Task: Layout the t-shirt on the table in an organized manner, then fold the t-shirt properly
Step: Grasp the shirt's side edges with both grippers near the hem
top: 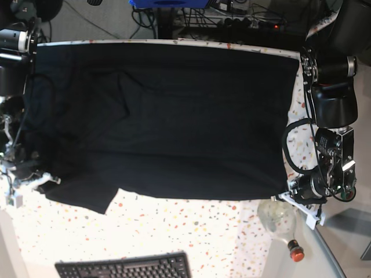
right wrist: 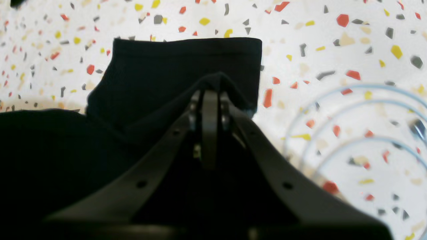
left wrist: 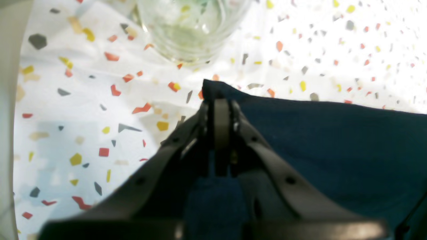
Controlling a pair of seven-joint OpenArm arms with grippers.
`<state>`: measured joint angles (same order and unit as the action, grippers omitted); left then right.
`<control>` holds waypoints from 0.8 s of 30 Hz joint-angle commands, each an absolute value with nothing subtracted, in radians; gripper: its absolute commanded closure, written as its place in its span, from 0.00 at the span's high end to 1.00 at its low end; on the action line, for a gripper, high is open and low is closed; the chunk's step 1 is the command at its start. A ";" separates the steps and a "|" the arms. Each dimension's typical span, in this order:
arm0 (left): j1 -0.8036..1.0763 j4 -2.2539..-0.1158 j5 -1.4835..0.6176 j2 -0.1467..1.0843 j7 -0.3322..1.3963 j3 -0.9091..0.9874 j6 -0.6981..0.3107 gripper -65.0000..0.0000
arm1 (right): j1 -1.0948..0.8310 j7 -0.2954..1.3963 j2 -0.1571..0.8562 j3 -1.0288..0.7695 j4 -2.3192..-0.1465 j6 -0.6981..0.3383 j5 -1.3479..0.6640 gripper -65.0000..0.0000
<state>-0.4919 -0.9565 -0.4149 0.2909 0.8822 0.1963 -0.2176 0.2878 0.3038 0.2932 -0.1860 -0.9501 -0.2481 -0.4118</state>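
- The t-shirt [top: 168, 121], black and unprinted, lies spread across most of the speckled surface [top: 191, 231]; its far long edge runs along the surface's far edge, and one short sleeve [top: 87, 194] points toward the near edge.
- Left claw [left wrist: 222, 100]: jaws pressed together on a corner of the cloth beside one short end of the surface, the pinched fabric showing as a small peak just past the tips.
- Right claw [right wrist: 210, 95]: likewise closed, gripping a ridge of cloth at the sleeve end, near the opposite short end.
- Step in hand, as judged: the folding phase, with the garment drawn taut between its two held ends; faint creases remain in the body, and the far side, with its sleeve, is already folded in.
- Next move, as judged: both claws should keep hold and carry the near side over toward the far side.
- Left wrist and base views: a clear glass vessel [left wrist: 191, 30] standing close beyond the held corner, a hazard to any sweep.
- Base view only: the whole garment outline, a keyboard [top: 124, 267] at the near edge, and the glass vessel's red cap [top: 285, 231].
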 commanded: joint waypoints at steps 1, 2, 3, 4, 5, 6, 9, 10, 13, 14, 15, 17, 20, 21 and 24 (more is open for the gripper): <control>-0.524 -0.983 -0.424 0.305 0.865 0.197 -0.223 0.00 | 0.317 0.234 0.311 -0.177 -0.949 -0.262 -0.420 0.00; -0.522 -0.986 -0.424 0.305 0.865 0.194 -0.225 0.00 | 0.317 0.179 0.321 -0.162 -0.929 -0.262 -0.420 0.00; -0.522 -0.986 -0.424 0.305 0.865 0.194 -0.225 0.00 | 0.317 0.136 0.334 -0.143 -0.911 -0.262 -0.420 0.00; -0.522 -0.986 -0.424 0.305 0.865 0.194 -0.225 0.00 | 0.323 0.097 0.344 -0.119 -0.888 -0.262 -0.420 0.00; -0.521 -0.986 -0.424 0.305 0.865 0.196 -0.226 0.00 | 0.338 0.061 0.354 -0.082 -0.860 -0.262 -0.420 0.00; -0.518 -0.986 -0.426 0.305 0.866 0.197 -0.226 0.00 | 0.349 0.038 0.361 -0.051 -0.831 -0.262 -0.420 0.00; -0.515 -0.986 -0.426 0.305 0.895 0.199 -0.228 0.00 | 0.381 -0.013 0.381 0.033 -0.730 -0.263 -0.420 0.00; -0.513 -0.986 -0.426 0.305 0.903 0.199 -0.228 0.00 | 0.390 -0.036 0.383 0.056 -0.696 -0.263 -0.420 0.00; -0.512 -0.986 -0.426 0.303 0.908 0.199 -0.228 0.00 | 0.412 -0.136 0.384 0.114 -0.605 -0.263 -0.420 0.00; -0.512 -0.986 -0.426 0.303 0.908 0.199 -0.228 0.00 | 0.417 -0.162 0.384 0.127 -0.585 -0.263 -0.420 0.00; -0.510 -0.986 -0.426 0.303 0.908 0.197 -0.228 0.00 | 0.421 -0.180 0.386 0.139 -0.572 -0.263 -0.420 0.00; -0.507 -0.986 -0.426 0.303 0.908 0.194 -0.229 0.00 | 0.426 -0.200 0.386 0.156 -0.558 -0.263 -0.420 0.00; -0.476 -1.001 -0.426 0.303 0.908 0.189 -0.229 0.00 | 0.426 -0.199 0.387 0.162 -0.558 -0.263 -0.420 0.00; -0.470 -1.024 -0.426 0.303 0.909 0.188 -0.229 0.00 | 0.426 -0.200 0.387 0.162 -0.558 -0.263 -0.420 0.00; -0.417 -1.099 -0.427 0.305 0.912 0.197 -0.229 0.00 | 0.423 -0.203 0.410 0.163 -0.559 -0.277 -0.420 0.00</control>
<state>-0.3866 -1.0760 -0.4183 0.2893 0.9321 0.1913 -0.2222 0.3985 -0.1726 0.3820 0.1684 -0.5457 -0.2741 -0.4118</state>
